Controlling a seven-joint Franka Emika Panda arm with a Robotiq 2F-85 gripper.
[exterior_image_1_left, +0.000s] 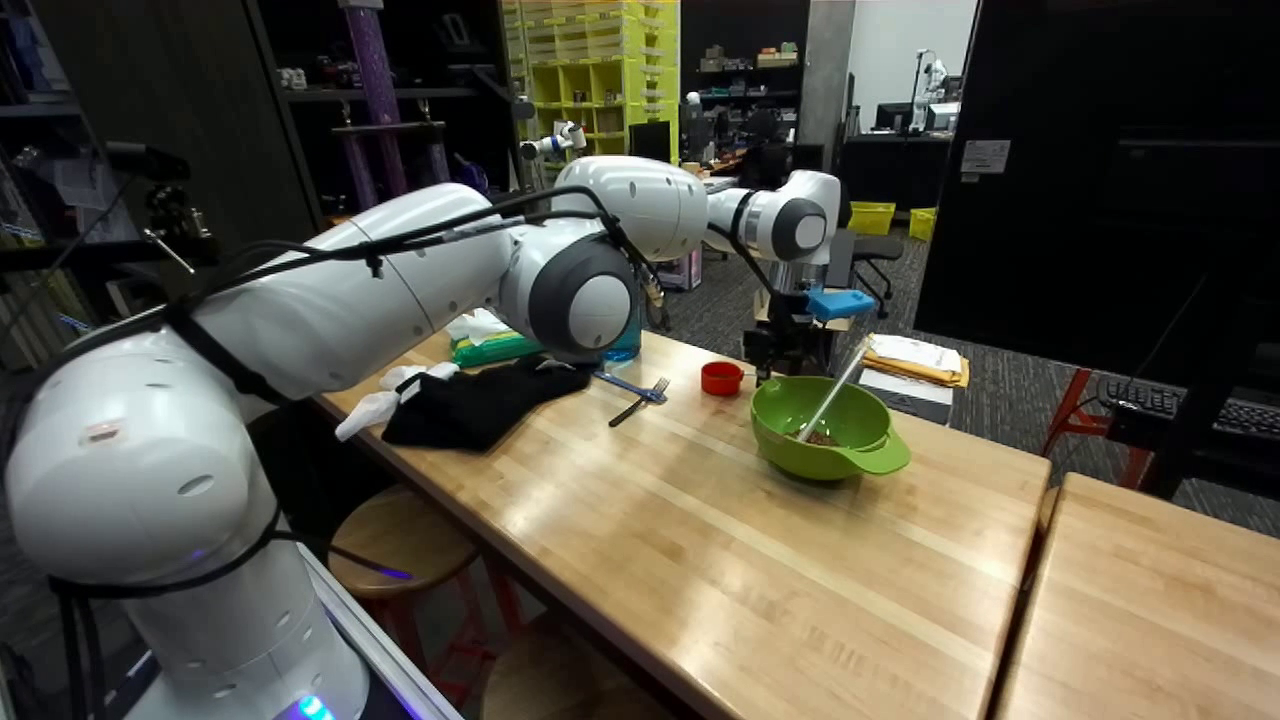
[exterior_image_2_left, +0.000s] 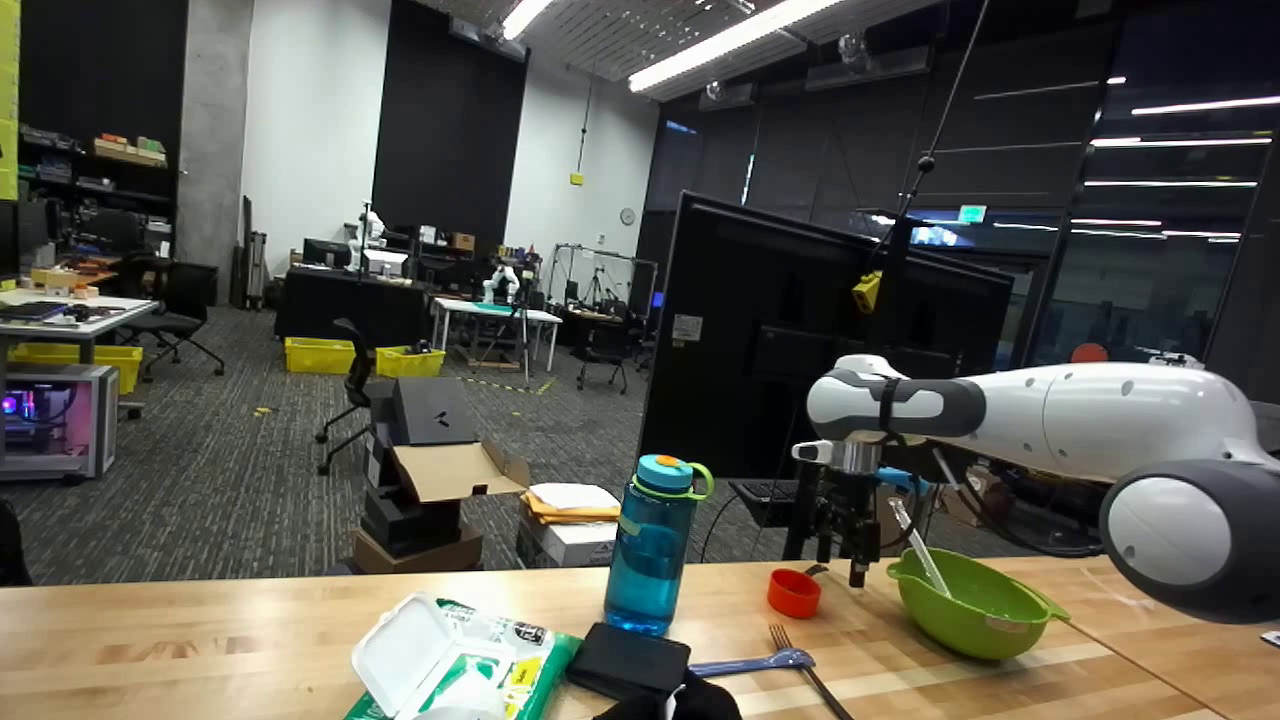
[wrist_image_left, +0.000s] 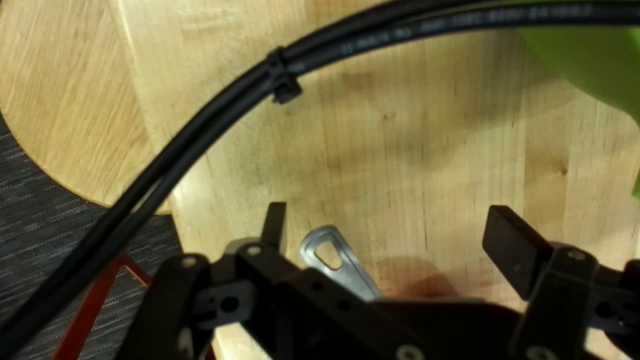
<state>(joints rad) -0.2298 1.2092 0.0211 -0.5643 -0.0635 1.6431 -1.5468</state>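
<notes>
In the wrist view, the gripper (wrist_image_left: 389, 232) points down at the table (wrist_image_left: 390, 165) with its fingers spread wide, gripping nothing. A metal handle (wrist_image_left: 351, 276) with a slot at its end lies between them, nearer the finger on the table-edge side, bare wood showing to its left and right. The rest of it runs under the gripper's body, so what it joins is hard to make out here. The green bowl (wrist_image_left: 590, 65) shows at the corner.

In an exterior view, the handle belongs to a red cup (exterior_image_1_left: 720, 385), upright on the table, with the gripper just beside it and partly behind the bowl. A clear stick (exterior_image_1_left: 835, 392) leans in the bowl. On the side away from the bowl, a fork (exterior_image_1_left: 630, 408) crosses a blue spoon (exterior_image_1_left: 622, 385), near a black cloth (exterior_image_1_left: 480, 405).

In an exterior view, the gripper stands between cup and bowl, low over the table. A blue bottle (exterior_image_2_left: 650, 550), a black pouch (exterior_image_2_left: 628, 662) and a pack of wipes (exterior_image_2_left: 525, 670) sit past the cup.

The step in hand looks like lining up on the handle. The next move seems to call for centring it between the fingers, then squeezing gently without nudging the bowl.
</notes>
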